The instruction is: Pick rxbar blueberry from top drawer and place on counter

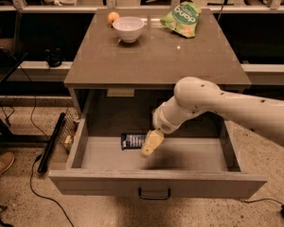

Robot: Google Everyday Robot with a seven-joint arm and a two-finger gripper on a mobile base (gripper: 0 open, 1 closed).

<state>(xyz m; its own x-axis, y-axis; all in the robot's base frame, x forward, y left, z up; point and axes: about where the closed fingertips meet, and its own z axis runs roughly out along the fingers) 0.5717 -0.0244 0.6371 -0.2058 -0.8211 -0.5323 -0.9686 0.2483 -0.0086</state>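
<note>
The top drawer point(156, 183) is pulled open, its dark handle centred on the front panel. The rxbar blueberry point(131, 140), a small dark navy bar, lies flat on the drawer floor, left of centre. My gripper point(149, 145) hangs inside the drawer from the white arm that comes in from the right. Its tan fingers reach down just right of the bar, over the bar's right end. The counter point(156, 51) is the grey-brown top of the cabinet behind the drawer.
On the counter stand a white bowl point(128, 28), an orange point(113, 17) behind it, and a green snack bag point(183, 18) at the back right. A dark bar and cables point(52, 143) lie on the floor to the left. A shoe point(1, 164) shows at far left.
</note>
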